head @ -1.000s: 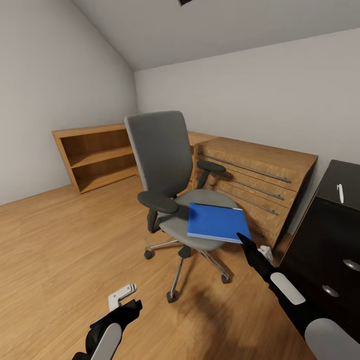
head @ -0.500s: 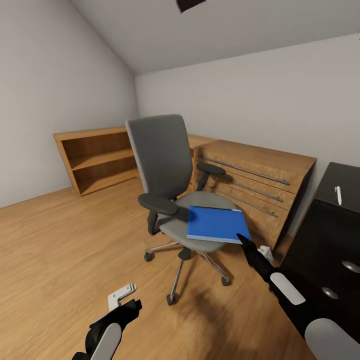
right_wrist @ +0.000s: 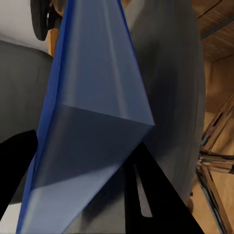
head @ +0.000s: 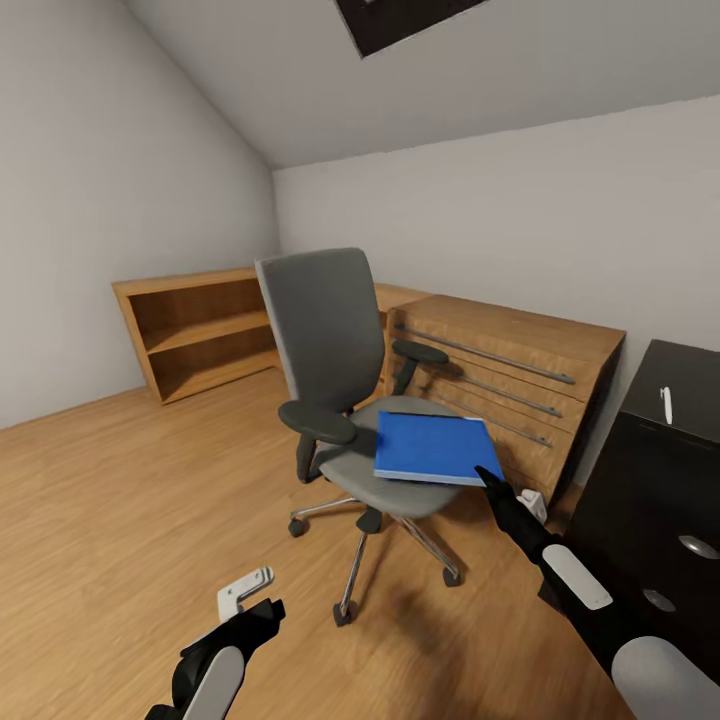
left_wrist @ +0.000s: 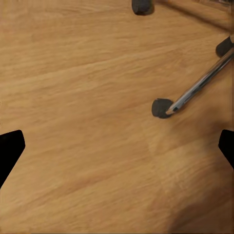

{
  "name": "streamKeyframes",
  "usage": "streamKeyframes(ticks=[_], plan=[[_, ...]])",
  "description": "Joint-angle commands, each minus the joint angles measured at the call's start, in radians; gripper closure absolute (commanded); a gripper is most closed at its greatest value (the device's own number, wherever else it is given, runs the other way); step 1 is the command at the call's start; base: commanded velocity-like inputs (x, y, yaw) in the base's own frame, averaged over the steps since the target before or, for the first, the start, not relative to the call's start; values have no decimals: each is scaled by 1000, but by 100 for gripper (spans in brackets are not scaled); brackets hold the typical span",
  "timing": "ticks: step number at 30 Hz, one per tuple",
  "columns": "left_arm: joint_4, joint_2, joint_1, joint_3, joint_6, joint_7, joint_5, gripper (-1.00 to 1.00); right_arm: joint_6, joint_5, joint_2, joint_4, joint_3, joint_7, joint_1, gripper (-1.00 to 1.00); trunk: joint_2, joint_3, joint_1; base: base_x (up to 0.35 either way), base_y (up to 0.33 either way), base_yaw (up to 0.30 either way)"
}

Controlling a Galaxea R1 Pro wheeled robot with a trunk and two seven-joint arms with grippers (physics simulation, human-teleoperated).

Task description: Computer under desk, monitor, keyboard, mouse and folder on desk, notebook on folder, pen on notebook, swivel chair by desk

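I have the right gripper [head: 487, 478] at the near corner of the flat bright-blue rectangular folder [head: 432, 447], which is lifted above the seat of the grey upholstered swivel chair [head: 335, 340] with black armrests. In the right wrist view the folder's corner [right_wrist: 97, 112] sits between the two dark fingers [right_wrist: 151, 195], one on each side of the sheet. I judge the jaws to be clamped on that corner, though the contact faces themselves are hidden.

The left gripper [head: 243, 592] hangs low over the wooden floor [head: 120, 500], jaws apart, holding nothing. The left wrist view looks down on a black castor [left_wrist: 161, 107] and a chrome leg of the chair base.

Procedure for the step in hand, lifting the folder clear:
1. Raise the corner gently. A corner grip on a wide thin sheet may let it sag or pivot.
2. Keep the folder near level so it does not slide out of the fingers.
3. Clear the far black armrest [head: 420, 352] before swinging right.
4. Carry it toward the glossy black desk [head: 690, 380], where a thin white pen [head: 666, 404] lies on the top.
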Motion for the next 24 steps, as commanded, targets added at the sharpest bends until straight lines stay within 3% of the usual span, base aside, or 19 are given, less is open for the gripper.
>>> streamKeyframes(ticks=[1, 19, 24], plan=[[-1, 0, -1, -1, 2, 8, 7, -100, 1, -10, -2, 1, 4, 7, -1, 100, 7, 2, -4, -89, 0, 0], [-1, 1, 0, 4, 2, 3, 8, -100, 0, 11, -1, 5, 5, 29, -1, 100, 133, 59, -73, -312, -22, 0], [-1, 1, 0, 5, 2, 4, 10, -100, -1, 11, 2, 5, 5, 29, -1, 100, 168, 74, -92, -133, 0, 0]])
